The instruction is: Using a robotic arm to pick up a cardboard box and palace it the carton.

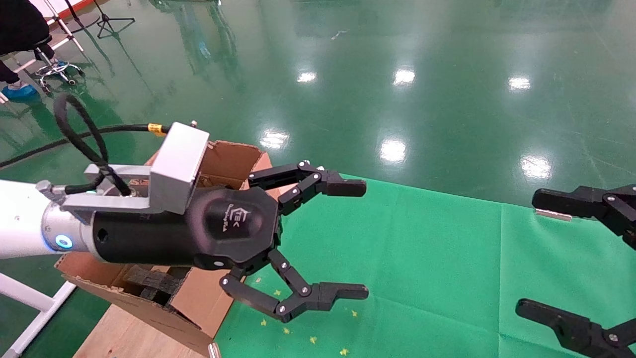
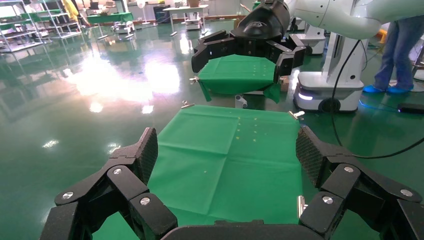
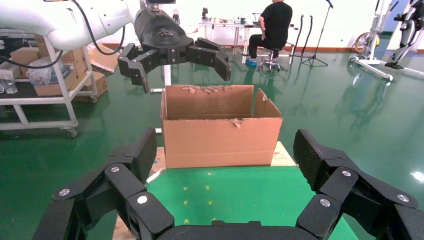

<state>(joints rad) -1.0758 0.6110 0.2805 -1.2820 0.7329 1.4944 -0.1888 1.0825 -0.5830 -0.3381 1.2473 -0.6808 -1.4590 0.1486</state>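
Note:
My left robotic arm (image 1: 30, 223) reaches across the near side of the carton (image 1: 233, 159). Its gripper (image 1: 355, 239) is open and empty, above the green cloth just right of the carton. Black foam pieces (image 1: 154, 283) lie inside the carton. In the right wrist view the carton (image 3: 220, 135) stands upright with ragged flaps, and the left gripper (image 3: 181, 71) hovers above it. My right gripper (image 1: 534, 253) is open and empty at the table's right side. The left wrist view shows its own open gripper (image 2: 227, 152) over bare cloth. The small cardboard box is out of view.
A green cloth (image 1: 422, 258) covers the table, held by metal clips (image 1: 551, 215). The carton rests on a wooden board (image 1: 134, 333). A seated person (image 3: 272, 25) and stands are far behind the carton on the glossy green floor. A cart with boxes (image 3: 50, 75) stands beyond.

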